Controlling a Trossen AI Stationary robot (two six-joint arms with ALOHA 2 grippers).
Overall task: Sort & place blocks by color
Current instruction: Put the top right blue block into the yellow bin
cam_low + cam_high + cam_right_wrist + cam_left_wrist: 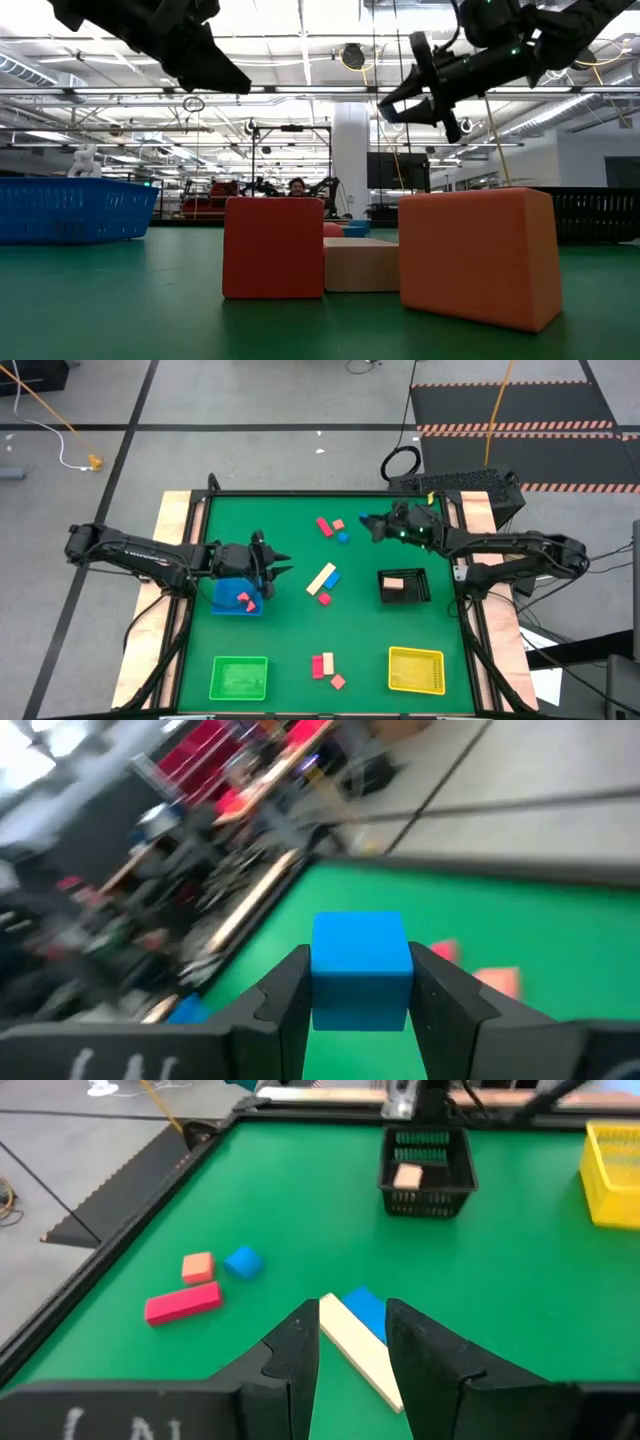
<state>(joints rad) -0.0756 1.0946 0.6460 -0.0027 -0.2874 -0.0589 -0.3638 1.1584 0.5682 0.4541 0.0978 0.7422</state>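
My right gripper (pixel 369 525) is shut on a blue cube (pixel 360 968), high over the far middle of the table and also seen in the low view (pixel 405 103). Below it lie a red bar (pixel 324 526), a salmon cube (pixel 338 524) and a blue cube (pixel 343 537). My left gripper (pixel 284 569) hangs open in the air beside the blue tray (pixel 222 598), which holds red pieces (pixel 243 600). Its wrist view looks past the open fingers (pixel 352 1325) at a cream bar (pixel 358 1348) and a blue block (pixel 366 1310) lying flat mid-table. My right gripper pinches the blue cube between its two fingers, one on each of two opposite side faces (pixel 325 982). The fingers come roughly level from the table's right side. The cube is lifted clear of the table and sits square between them.
A black tray (pixel 404 574) holds one salmon block (pixel 394 585). A yellow tray (pixel 416 669) and a green tray (pixel 239 678) sit near the front edge. Between them lie a red (pixel 318 666), a cream (pixel 328 659) and a salmon block (pixel 338 681). A small red piece (pixel 324 598) lies mid-table.
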